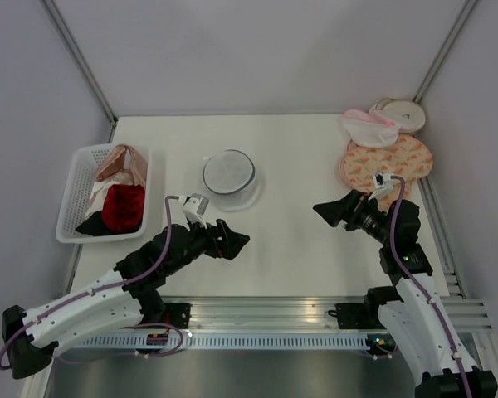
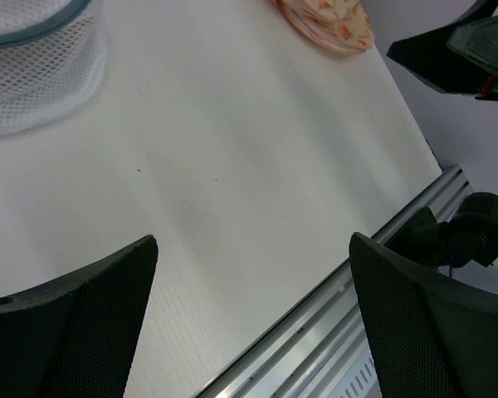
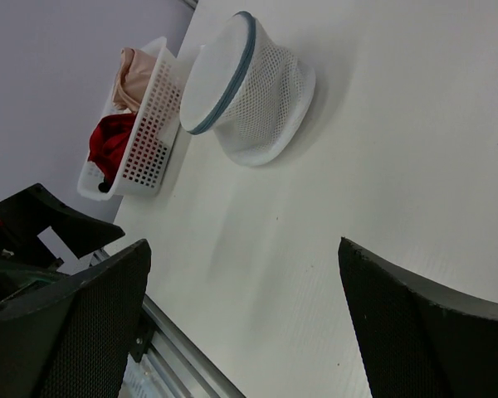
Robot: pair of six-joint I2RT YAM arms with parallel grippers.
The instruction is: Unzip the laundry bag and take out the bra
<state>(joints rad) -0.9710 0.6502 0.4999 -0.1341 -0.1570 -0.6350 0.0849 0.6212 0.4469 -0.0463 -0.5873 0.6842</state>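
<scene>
The laundry bag [image 1: 228, 178], a round white mesh drum with a thin dark rim, stands zipped in the middle of the table. It also shows in the left wrist view [image 2: 33, 66] and the right wrist view [image 3: 249, 87]. The bra does not show in any view. My left gripper [image 1: 236, 240] is open and empty, in front of the bag and apart from it; its jaws stand wide over bare table [image 2: 251, 240]. My right gripper [image 1: 325, 214] is open and empty to the right of the bag, pointing toward it [image 3: 243, 245].
A white basket [image 1: 75, 191] at the left holds a pink-peach garment [image 1: 120, 162] and a red garment [image 1: 123, 206]. Flat peach patterned rounds [image 1: 386, 162] and a white mesh pouch with pink trim [image 1: 369, 128] lie at the back right. An aluminium rail [image 1: 266, 311] runs along the near edge.
</scene>
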